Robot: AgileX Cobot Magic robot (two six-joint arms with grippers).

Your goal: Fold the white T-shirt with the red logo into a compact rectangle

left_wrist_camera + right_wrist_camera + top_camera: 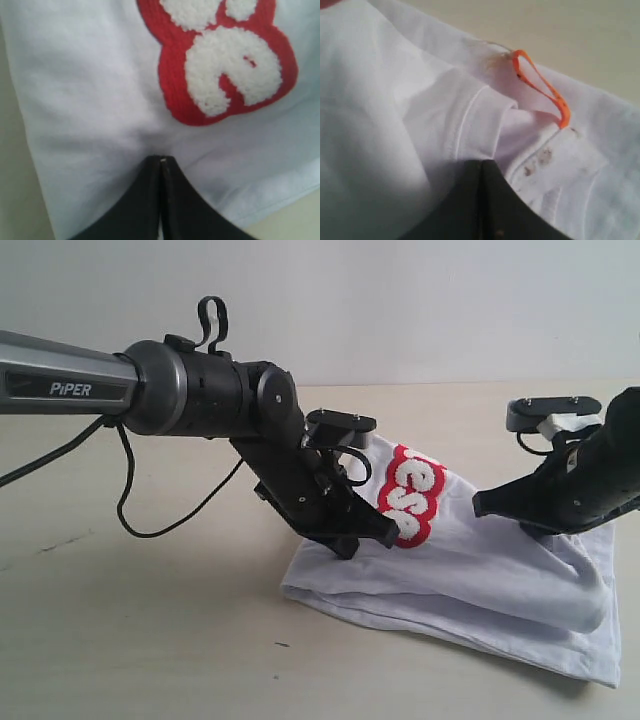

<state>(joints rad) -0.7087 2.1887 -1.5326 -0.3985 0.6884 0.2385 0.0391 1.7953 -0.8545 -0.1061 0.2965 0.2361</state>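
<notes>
The white T-shirt (470, 580) lies bunched on the table, its middle pulled up like a tent. The red logo (415, 502) with fluffy white letters shows on the raised part. My left gripper (378, 533) is shut on the cloth just beside the logo. Seen from the left wrist, its tips (161, 160) pinch white fabric (85, 90) below the red logo (175, 85). My right gripper (480, 508) is shut, empty, just over the shirt at the neck. From the right wrist, its tips (481, 161) are over a fold of the ribbed collar (555, 160), near the orange neck tag (542, 87).
The beige table (150, 640) stretches to the left and front of the shirt. The left arm's long grey tube (70, 385) crosses the upper left, with a black cable (160, 520) hanging under it. A pale wall stands behind.
</notes>
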